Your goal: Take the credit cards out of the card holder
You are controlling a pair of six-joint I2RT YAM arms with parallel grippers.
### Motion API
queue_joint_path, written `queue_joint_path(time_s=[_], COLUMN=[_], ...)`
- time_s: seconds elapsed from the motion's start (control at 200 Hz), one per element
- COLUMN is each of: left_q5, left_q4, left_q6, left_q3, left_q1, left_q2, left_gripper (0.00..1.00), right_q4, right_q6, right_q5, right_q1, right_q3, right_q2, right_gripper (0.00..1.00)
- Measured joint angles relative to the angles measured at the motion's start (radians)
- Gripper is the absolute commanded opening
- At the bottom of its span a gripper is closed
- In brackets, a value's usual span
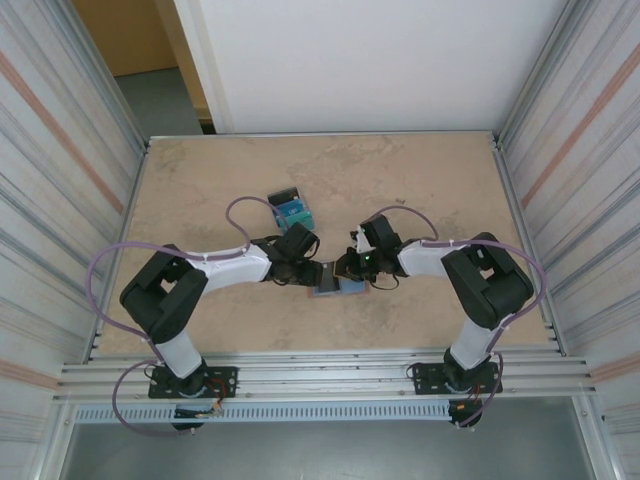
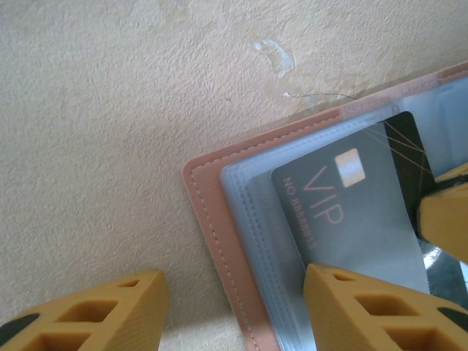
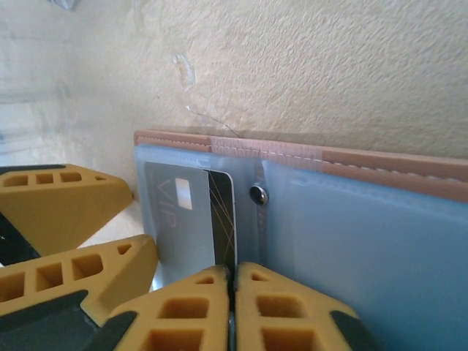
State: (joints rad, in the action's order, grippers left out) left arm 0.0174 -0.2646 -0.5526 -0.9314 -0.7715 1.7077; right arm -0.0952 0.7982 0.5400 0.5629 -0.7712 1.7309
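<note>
White-and-black arms [image 1: 236,266], lilac cables [image 1: 98,268], yellow latticed end effector fingers [image 3: 292,311]

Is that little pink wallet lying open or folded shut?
Open. The card holder lies spread flat, its clear inner sleeves facing up, with a dark VIP card showing there.

One pink wallet [image 2: 207,219], one grey VIP card [image 2: 344,212] inside it, and one card pile [image 1: 291,210] upper centre-left, its count unclear.
</note>
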Motion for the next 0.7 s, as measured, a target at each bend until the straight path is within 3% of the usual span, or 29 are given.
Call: queue_joint_path(time_s=[0.697], left_q5=[0.009], left_q4=[0.015], left_q6=[-0.001], left_q3=[0.011], left_q1=[0.007], left_q2=[-0.006], left_gripper=[0.54], right_q4=[0.06], right_q6=[-0.032], right_q5=[-0.016], right_q1=[-0.053], right_q3=[0.037], right_q2=[-0.104], right_gripper=[0.0])
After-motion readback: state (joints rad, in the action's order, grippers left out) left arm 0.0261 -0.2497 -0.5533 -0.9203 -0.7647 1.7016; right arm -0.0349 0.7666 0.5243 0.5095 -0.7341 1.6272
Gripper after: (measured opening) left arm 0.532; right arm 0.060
